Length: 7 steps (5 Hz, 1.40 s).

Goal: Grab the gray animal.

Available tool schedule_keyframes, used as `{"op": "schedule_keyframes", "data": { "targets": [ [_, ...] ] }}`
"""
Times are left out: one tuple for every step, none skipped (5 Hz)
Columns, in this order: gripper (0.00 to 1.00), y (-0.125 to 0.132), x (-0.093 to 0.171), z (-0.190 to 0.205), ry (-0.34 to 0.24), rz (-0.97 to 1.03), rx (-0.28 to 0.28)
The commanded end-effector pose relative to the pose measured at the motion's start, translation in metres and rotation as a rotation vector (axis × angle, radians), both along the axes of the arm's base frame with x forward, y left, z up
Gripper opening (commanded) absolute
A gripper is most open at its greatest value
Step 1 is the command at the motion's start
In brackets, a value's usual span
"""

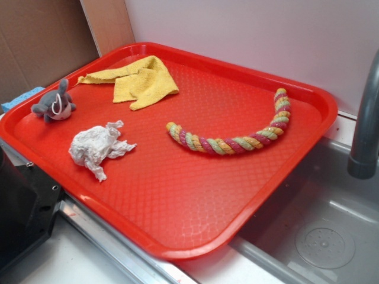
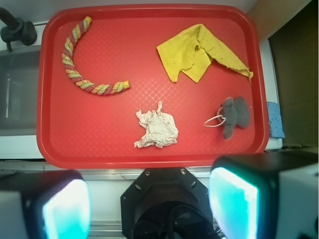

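Grab not begun: my gripper [image 2: 149, 204] hangs wide open and empty, well above the gray animal [image 2: 233, 115] on the tray [image 2: 99, 149].

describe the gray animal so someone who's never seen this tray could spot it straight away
On the red tray, look along the edge nearest the yellow cloth. The gray animal lies there, beside the crumpled paper wad. It alone is dark gray plush with stubby limbs and a white loop.

Legible markings: none.
No text, label, brand, number or sign is readable on the red textured plastic tray [image 1: 177, 195], on the items lying on it, or on the surrounding surfaces in either view.
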<state>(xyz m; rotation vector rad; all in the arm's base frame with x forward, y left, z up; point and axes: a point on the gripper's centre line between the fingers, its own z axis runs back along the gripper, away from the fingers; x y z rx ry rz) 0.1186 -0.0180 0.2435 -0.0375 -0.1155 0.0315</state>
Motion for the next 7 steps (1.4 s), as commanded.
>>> {"op": "schedule_keyframes", "data": {
  "targets": [
    [1.0,0.0,0.0,0.0,0.0,0.0,0.0],
    [1.0,0.008,0.008,-0.006,0.005,0.129,0.006],
    [1.0,0.02,0.016,-0.014,-0.031,0.309,-0.035],
    [1.0,0.035,0.028,-0.032,-0.036,0.55,-0.039],
    [1.0,0.051,0.031,-0.048,-0.088,0.798,-0.079],
    [1.0,0.066,0.034,-0.059,-0.119,0.962,-0.062],
    [1.0,0.085,0.037,-0.072,-0.141,1.135,-0.045]
  ]
}}
